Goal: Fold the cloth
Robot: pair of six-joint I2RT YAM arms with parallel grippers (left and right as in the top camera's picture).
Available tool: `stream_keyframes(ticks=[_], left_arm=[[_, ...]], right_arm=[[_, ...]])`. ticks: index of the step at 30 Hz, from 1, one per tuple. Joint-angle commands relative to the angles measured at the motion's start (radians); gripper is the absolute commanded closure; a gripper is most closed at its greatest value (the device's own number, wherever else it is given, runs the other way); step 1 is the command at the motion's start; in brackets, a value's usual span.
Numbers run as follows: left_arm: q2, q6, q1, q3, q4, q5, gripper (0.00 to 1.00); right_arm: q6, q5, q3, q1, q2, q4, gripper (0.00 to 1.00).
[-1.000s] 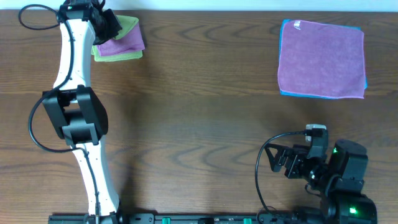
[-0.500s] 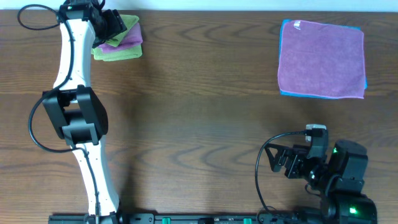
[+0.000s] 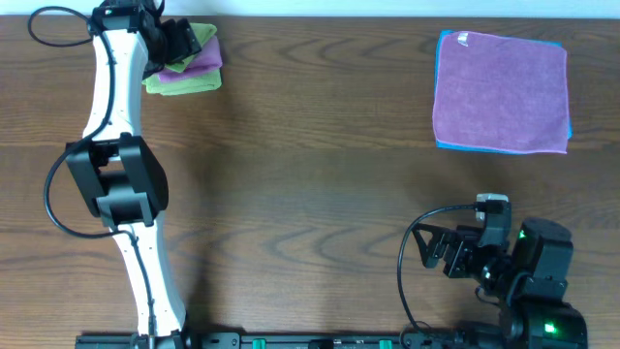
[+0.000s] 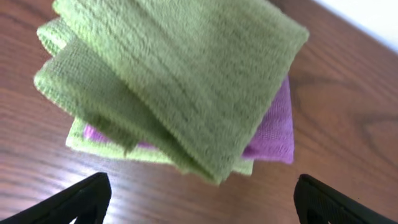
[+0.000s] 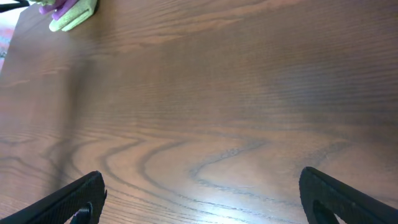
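A green cloth (image 4: 180,81) lies folded on top of a small pile, with a folded purple cloth (image 4: 273,134) under it. Seen from overhead, that pile (image 3: 190,70) sits at the table's far left corner. My left gripper (image 3: 174,39) hovers at its far left edge. In the left wrist view this gripper (image 4: 202,190) is open, its fingertips (image 4: 87,198) wide apart and clear of the cloth, with nothing between them. My right gripper (image 3: 434,250) rests near the front right and stands open over bare wood (image 5: 202,180).
A flat stack of unfolded cloths (image 3: 501,92), purple on top with blue edges showing, lies at the far right. The left arm (image 3: 116,145) stretches along the left side. The folded pile (image 5: 69,12) shows far off in the right wrist view.
My left gripper has opened and let go of the cloth. The pile has stayed in the same place. The right arm has not moved.
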Motion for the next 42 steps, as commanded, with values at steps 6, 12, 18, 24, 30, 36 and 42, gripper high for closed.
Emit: stream_keyframes(ticks=[6,12,18,24,30,36,42], left_arm=[[-0.137,0.126,-0.001,0.034,-0.132,-0.007,0.05],[-0.159,0.125,-0.003,0.034,-0.192,-0.001,0.05],[-0.159,0.125,-0.006,0.034,-0.234,-0.043,0.05],[-0.173,0.054,0.033,0.034,-0.467,-0.068,0.05],[-0.217,0.067,0.068,0.034,-0.572,-0.041,0.05],[-0.283,0.112,0.069,0.031,-0.619,-0.068,0.05],[-0.393,0.112,0.065,-0.027,-0.603,-0.068,0.05]], right_arm=[[0.010,-0.015,-0.006,-0.011,-0.005,-0.001,0.01],[0.010,-0.015,-0.006,-0.011,-0.005,-0.001,0.01],[0.010,-0.015,-0.006,-0.011,-0.005,-0.001,0.01],[0.010,-0.015,-0.006,-0.011,-0.005,-0.001,0.01],[0.010,-0.015,-0.006,-0.011,-0.005,-0.001,0.01],[0.010,-0.015,-0.006,-0.011,-0.005,-0.001,0.01],[0.010,-0.015,-0.006,-0.011,-0.005,-0.001,0.01]])
